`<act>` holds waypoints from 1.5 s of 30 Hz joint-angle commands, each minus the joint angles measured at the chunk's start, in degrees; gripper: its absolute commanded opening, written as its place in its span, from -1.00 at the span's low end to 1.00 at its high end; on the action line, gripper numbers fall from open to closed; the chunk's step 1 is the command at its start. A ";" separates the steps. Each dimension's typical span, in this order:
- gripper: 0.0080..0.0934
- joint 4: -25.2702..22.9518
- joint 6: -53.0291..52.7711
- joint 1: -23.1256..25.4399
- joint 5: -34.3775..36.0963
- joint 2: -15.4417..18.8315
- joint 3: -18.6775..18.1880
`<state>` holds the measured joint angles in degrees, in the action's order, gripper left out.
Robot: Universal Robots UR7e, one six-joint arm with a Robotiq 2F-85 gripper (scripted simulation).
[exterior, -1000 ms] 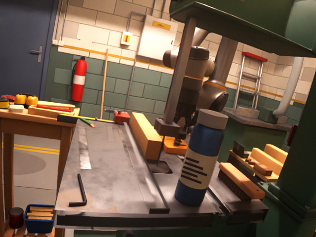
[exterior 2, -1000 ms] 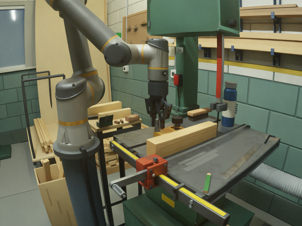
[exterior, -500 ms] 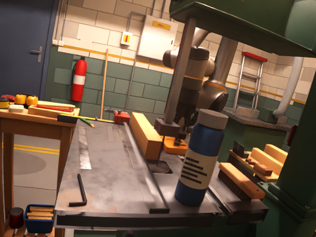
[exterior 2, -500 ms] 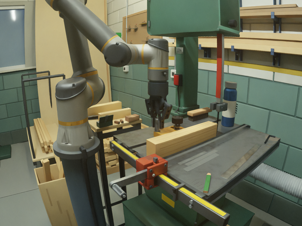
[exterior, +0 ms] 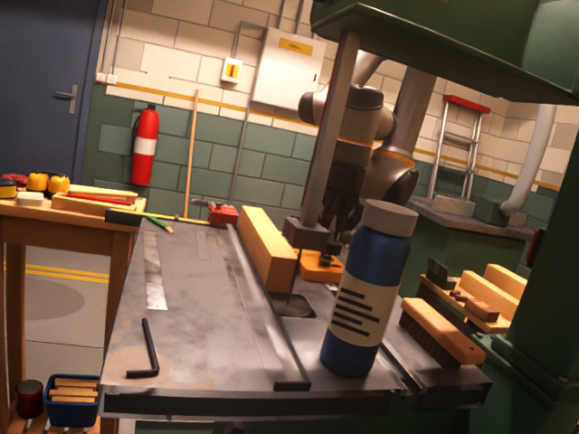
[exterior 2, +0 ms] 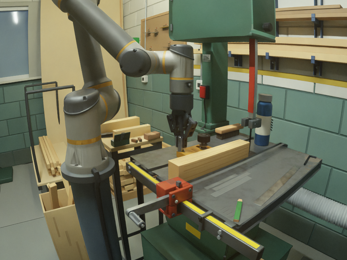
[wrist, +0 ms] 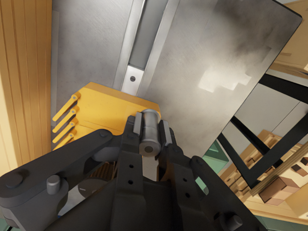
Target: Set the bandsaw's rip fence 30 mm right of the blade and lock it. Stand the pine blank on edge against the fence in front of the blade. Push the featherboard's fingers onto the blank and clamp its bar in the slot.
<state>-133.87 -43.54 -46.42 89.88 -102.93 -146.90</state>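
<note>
The pine blank [exterior 2: 208,159] stands on edge along the rip fence [exterior: 262,299], and the orange featherboard [wrist: 104,112] sits just beside it with its fingers [wrist: 65,116] pointing at the blank's face. The featherboard's bar [wrist: 131,79] lies in the table slot [wrist: 144,37]. A black clamp knob [exterior 2: 203,137] stands on the featherboard. The fence's red lock head [exterior 2: 174,193] sits on the yellow front rail. The blade guide [exterior: 306,231] hangs near the blank's far end. A grey upright peg [wrist: 148,133] rises from the featherboard. My gripper [wrist: 149,129] is closed on this peg.
The saw's guide post [exterior: 327,135] rises well away from my wrist. A blue bottle [exterior: 372,289] and a brush [exterior: 439,331] stand on the table's far side. A hex key [exterior: 147,350], a steel rule [exterior: 154,271] and a green pencil [exterior 2: 238,210] lie beyond the fence.
</note>
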 commanded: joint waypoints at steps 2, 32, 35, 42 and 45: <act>-1.00 -0.14 0.00 -0.04 0.12 0.02 0.04; -1.00 0.14 1.43 -1.47 0.12 0.57 0.87; -1.00 0.11 1.63 -1.66 0.12 0.68 0.95; -1.00 0.04 2.07 -2.11 0.12 0.95 1.15; -1.00 0.01 2.27 -2.30 0.12 1.07 1.23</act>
<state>-133.37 -41.27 -48.60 89.54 -101.81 -145.86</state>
